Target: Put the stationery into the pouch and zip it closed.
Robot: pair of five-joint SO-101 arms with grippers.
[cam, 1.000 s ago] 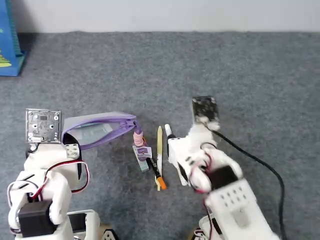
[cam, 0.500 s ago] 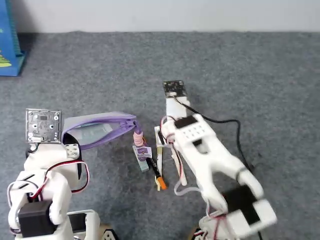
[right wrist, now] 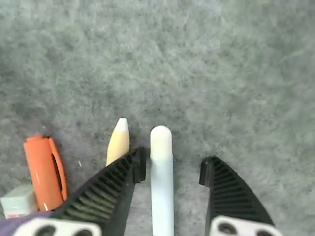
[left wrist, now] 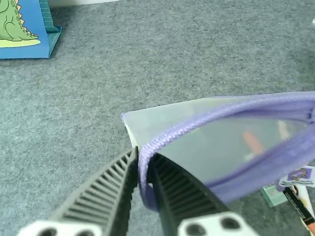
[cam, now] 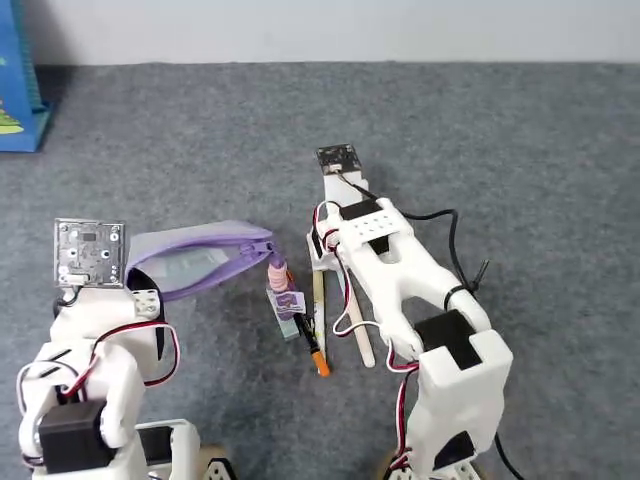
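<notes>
Pinch of the left claw [left wrist: 140, 182] holds the pouch [cam: 200, 262] rim, mouth open. Just right of the pouch, the right claw [right wrist: 173, 164] stands open astride the white pen [right wrist: 161, 191], on the surface [cam: 520, 150] beside a pencil [right wrist: 118, 142]. Pen judged light, stiff, slick: take it mid-barrel. A second ago this arm was already reaching out.

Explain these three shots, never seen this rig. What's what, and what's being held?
Two small robot arms sit at a grey carpeted surface. The high view looks down from above, and each wrist view comes from a camera on that arm's wrist. The left gripper is shut on the zipper edge of the purple pouch. The right gripper is open, with one finger on either side of a white pen that lies on the surface. Beside it lie a cream pencil and an orange pen.
</notes>
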